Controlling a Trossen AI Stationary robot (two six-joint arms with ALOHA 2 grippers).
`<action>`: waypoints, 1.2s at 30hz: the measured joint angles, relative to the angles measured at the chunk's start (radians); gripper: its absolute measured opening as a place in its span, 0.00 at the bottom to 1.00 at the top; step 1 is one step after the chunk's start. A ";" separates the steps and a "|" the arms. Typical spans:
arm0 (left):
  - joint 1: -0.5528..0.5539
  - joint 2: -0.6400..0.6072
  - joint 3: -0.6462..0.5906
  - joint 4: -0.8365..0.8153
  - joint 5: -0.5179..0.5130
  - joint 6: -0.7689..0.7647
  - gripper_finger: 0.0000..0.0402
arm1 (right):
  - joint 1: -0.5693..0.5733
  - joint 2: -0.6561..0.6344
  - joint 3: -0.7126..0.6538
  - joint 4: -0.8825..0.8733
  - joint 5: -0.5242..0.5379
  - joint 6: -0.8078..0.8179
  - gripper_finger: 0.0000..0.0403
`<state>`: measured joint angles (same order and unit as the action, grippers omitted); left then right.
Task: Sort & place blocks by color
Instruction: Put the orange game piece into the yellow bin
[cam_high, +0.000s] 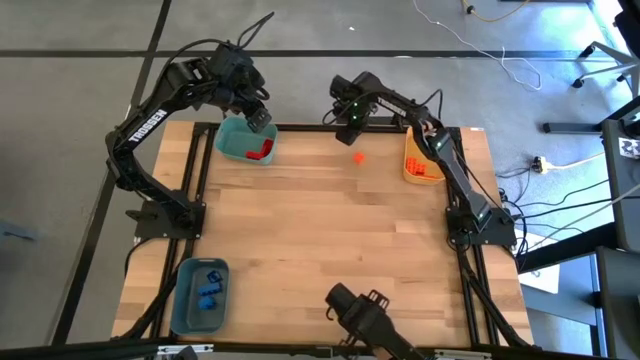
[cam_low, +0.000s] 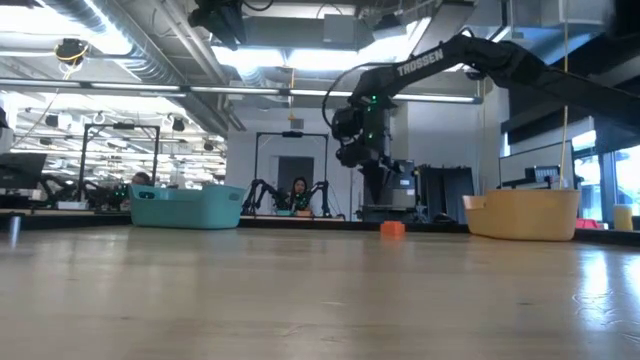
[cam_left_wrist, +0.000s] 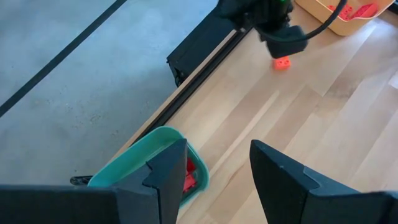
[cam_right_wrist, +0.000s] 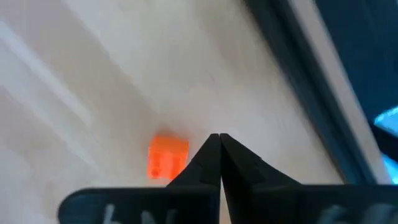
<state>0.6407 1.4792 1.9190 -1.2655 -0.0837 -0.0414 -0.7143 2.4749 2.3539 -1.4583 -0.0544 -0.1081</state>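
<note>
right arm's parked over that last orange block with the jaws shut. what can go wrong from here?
1. The right gripper is shut beside the orange block, not around it; descending like this would likely push it, not grasp it.
2. The block lies near the table's far edge; a nudge might knock it off.
3. The left gripper hangs open over the teal bin, not far away; crossing paths might clash.

A grey concrete floor (cam_high: 80, 120) crossed by dark tape lines (cam_high: 300, 52) surrounds the pale wooden worktop (cam_high: 320, 230), with white cables (cam_high: 500, 60) trailing past its far right corner. Beyond the far edge, bright ceiling lights (cam_low: 290, 60) and exposed ducts (cam_low: 120, 40) hang over a long workshop where a person (cam_low: 299, 195) sits.
</note>
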 joint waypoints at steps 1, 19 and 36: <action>0.000 0.000 0.000 0.000 0.000 0.000 0.42 | 0.000 -0.001 0.000 -0.019 0.002 -0.003 0.02; 0.000 0.000 0.000 0.000 0.000 0.000 0.42 | -0.003 0.001 0.000 -0.035 0.152 -0.109 0.32; 0.000 0.000 0.000 -0.002 0.000 0.025 0.42 | 0.006 -0.158 -0.005 -0.114 -0.227 -0.288 0.37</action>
<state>0.6403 1.4792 1.9190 -1.2675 -0.0837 -0.0166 -0.7086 2.3173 2.3493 -1.5722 -0.2813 -0.3959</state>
